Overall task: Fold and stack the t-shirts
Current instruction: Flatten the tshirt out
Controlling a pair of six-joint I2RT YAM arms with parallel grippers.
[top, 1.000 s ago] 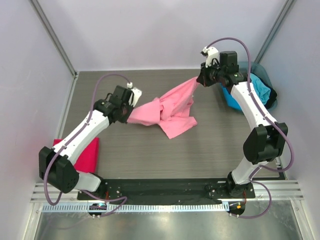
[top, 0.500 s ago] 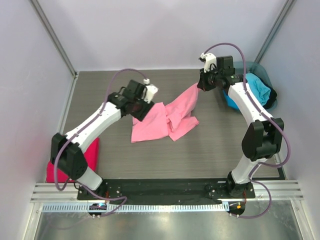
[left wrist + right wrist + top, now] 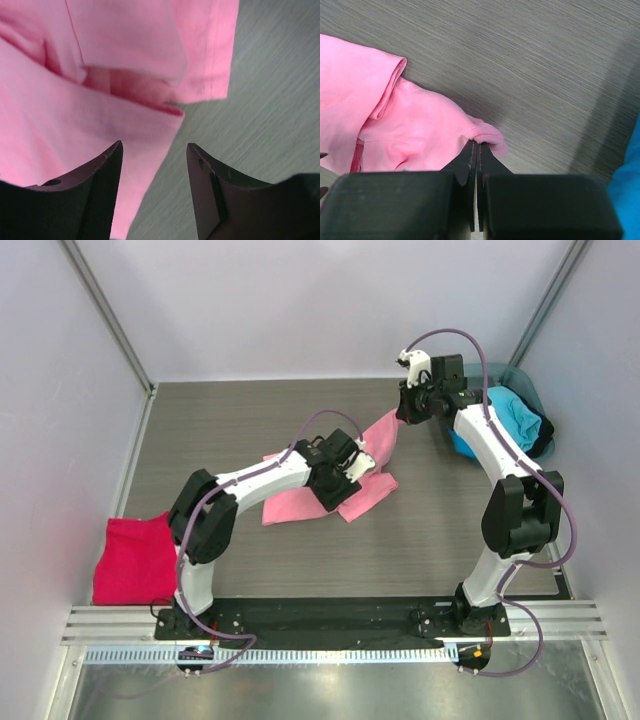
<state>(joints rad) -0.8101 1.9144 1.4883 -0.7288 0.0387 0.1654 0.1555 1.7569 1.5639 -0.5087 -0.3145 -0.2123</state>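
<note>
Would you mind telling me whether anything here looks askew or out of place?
Yes: the pink t-shirt lies crumpled mid-table, its layers bunched and overlapping rather than flat, one edge pinched by the shut right claw. The left claw is open just over it.

A: What colour is the t-shirt in the middle?
B: Light pink t-shirt (image 3: 365,492), plain, no print (the shaded folds read a deeper rose).
A: And to the left of the light pink t-shirt?
B: A crimson-magenta t-shirt (image 3: 135,558), also plain. To its right, a bright blue t-shirt (image 3: 462,440) and a turquoise t-shirt (image 3: 515,412) show in a grey-teal tub (image 3: 525,380).
A: The table (image 3: 230,430) under it?
B: Grey, with fine wood-grain streaks.
A: And the arms beside it?
B: The left arm (image 3: 260,475) and right arm (image 3: 490,445) are white with black joints and carry purple cables (image 3: 455,332). The left gripper (image 3: 154,150) and right gripper (image 3: 476,147) are black.
</note>
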